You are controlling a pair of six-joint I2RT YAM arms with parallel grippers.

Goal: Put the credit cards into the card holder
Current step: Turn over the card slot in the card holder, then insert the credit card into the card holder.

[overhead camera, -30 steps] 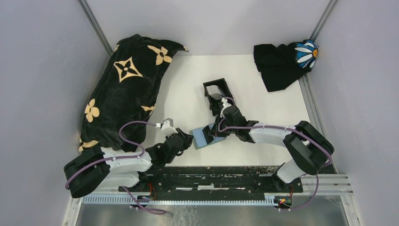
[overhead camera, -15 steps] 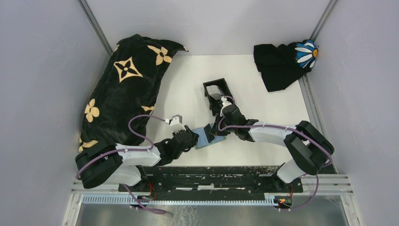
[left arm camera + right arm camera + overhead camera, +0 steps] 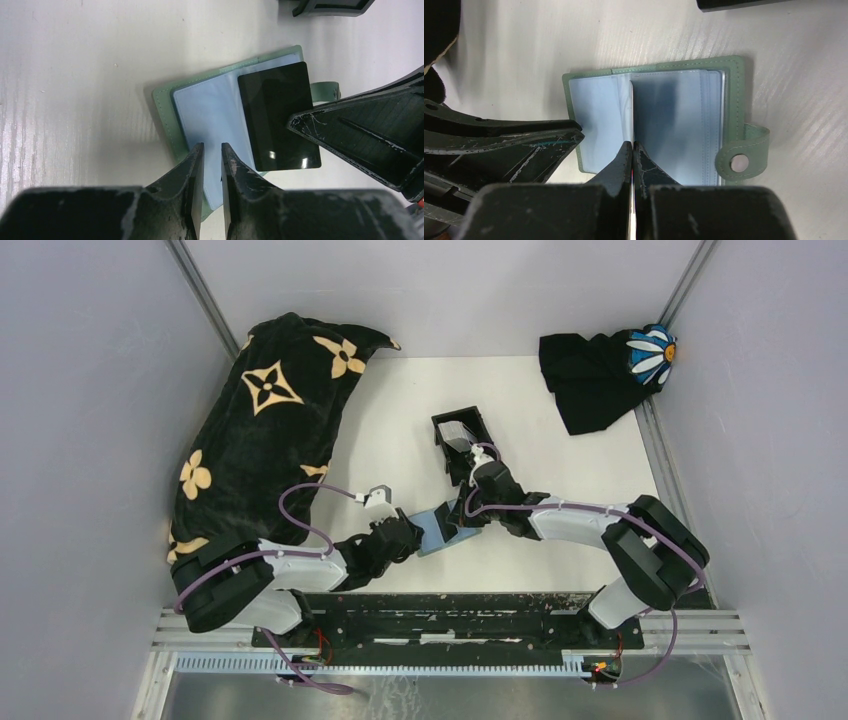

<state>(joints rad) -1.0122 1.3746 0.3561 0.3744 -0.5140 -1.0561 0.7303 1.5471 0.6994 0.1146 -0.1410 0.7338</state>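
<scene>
The right gripper [image 3: 631,148] was pressed tight on a black card [image 3: 277,120], pinching it edge-on above the open green card holder [image 3: 674,125]. At its 9 o'clock in the right wrist view, the left gripper [image 3: 211,150] had its fingers nearly together with a slim gap and nothing between them, the tips over the holder's blue sleeve page. The holder lay flat on the white table [image 3: 560,440], its snap strap [image 3: 744,155] at 3 o'clock. In the top view a black box [image 3: 437,428] holding grey cards [image 3: 458,435] sat at the holder's 12 o'clock. A flowered blanket [image 3: 260,440] lay at 10 o'clock, and a daisy cloth [image 3: 600,375] at 1 o'clock.
</scene>
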